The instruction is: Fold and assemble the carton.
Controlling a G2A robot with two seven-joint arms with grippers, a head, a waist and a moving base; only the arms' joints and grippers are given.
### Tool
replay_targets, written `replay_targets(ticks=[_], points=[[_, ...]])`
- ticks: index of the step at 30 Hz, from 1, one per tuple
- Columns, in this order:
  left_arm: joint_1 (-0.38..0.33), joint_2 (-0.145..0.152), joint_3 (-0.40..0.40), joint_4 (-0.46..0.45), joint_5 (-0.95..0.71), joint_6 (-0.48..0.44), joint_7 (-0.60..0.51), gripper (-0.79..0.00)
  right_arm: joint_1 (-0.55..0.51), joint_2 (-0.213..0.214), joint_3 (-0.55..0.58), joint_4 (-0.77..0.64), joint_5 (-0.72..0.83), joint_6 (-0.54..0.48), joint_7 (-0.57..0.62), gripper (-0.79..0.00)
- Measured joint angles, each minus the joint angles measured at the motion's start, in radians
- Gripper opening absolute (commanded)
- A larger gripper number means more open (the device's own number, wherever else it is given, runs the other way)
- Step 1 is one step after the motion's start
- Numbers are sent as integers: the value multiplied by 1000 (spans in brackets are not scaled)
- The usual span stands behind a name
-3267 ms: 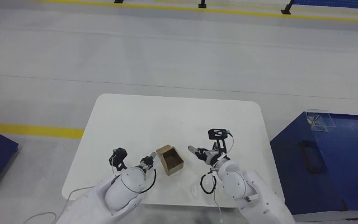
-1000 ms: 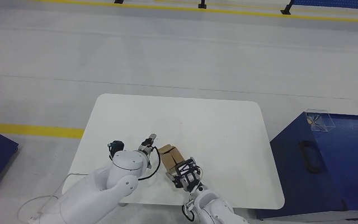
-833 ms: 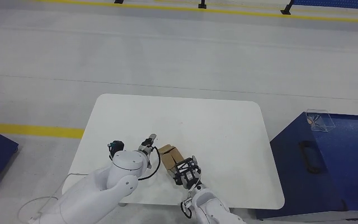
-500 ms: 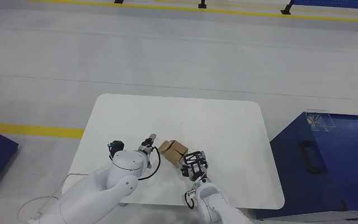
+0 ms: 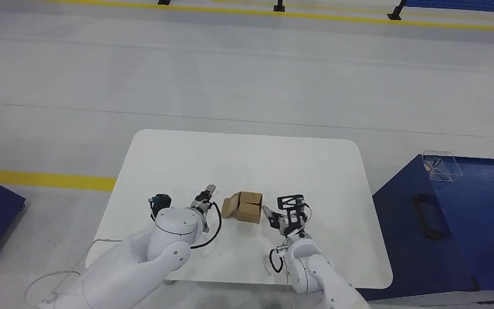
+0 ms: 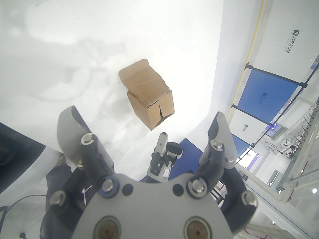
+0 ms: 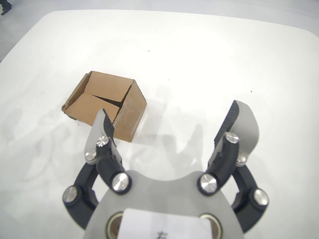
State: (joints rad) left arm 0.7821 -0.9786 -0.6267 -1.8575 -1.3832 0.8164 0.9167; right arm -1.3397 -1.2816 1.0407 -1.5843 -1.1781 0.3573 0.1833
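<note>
A small brown carton [image 5: 245, 206] stands upright near the front middle of the white table [image 5: 193, 154], held by neither gripper. In the right wrist view the carton [image 7: 107, 103] shows a face of folded flaps with a seam. In the left wrist view the carton [image 6: 149, 95] has a slit top towards the right arm and a loose tab at its far end. My left gripper [image 5: 207, 193] stands open just left of it, also seen as the left gripper [image 6: 143, 123]. My right gripper [image 7: 170, 110] is open and empty, just right of the carton [image 5: 268, 212].
A blue cabinet [image 5: 440, 224] stands off the table's right side with a clear plastic box [image 5: 441, 164] on it. Bare tabletop stretches behind the carton and to both sides. The table's front edge runs close behind both arms.
The right gripper, earlier on the carton at its front, has drawn back to the right. The carton has swivelled and shifted slightly right. The left arm has risen and shifted slightly.
</note>
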Motion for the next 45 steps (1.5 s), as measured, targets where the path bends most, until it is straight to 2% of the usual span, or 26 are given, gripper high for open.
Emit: replay_targets(ticks=[3,6,7,9,10,13,15,17,19,22,25,29,37,42,45], points=[[20,-1,-21,-9,35,-70,-53,0,-2,-1,33,-34,42,-4,-5,0],[69,-5,-56,19,55,-253,-167,0,-3,-8,50,-61,136,-25,-12,0],[88,-6,-77,44,37,-338,-189,0,-4,-9,53,-65,174,-28,-15,0],[96,-7,-85,55,29,-418,-190,0,-4,-8,53,-65,176,-28,-15,0],[96,-7,-84,55,29,-429,-187,0,-4,-8,52,-64,155,-28,-15,0],[95,-6,-83,53,30,-364,-186,0,-4,-8,52,-64,144,-27,-15,0],[95,-7,-84,53,30,-357,-187,0,-3,-8,51,-61,142,-24,-18,0],[113,-9,-98,57,38,-401,-206,0,4,-11,32,-45,84,8,-50,0],[146,-18,-92,60,66,-495,-242,0,17,-21,2,-32,25,39,-66,0],[199,-45,-81,101,38,-699,-289,0,50,-34,-31,0,45,56,-48,0],[221,-77,-34,163,48,-858,-344,0,87,-49,-70,44,22,91,-34,0],[228,-120,25,245,124,-1000,-350,0,126,-66,-98,95,33,110,-1,0],[166,-217,90,443,96,-1037,-358,0,178,-93,-148,174,-3,127,38,0],[145,-258,93,519,115,-1053,-340,0,194,-104,-157,202,-21,138,64,0],[132,-279,96,573,177,-1073,-289,0,198,-109,-160,215,-32,134,76,0]])
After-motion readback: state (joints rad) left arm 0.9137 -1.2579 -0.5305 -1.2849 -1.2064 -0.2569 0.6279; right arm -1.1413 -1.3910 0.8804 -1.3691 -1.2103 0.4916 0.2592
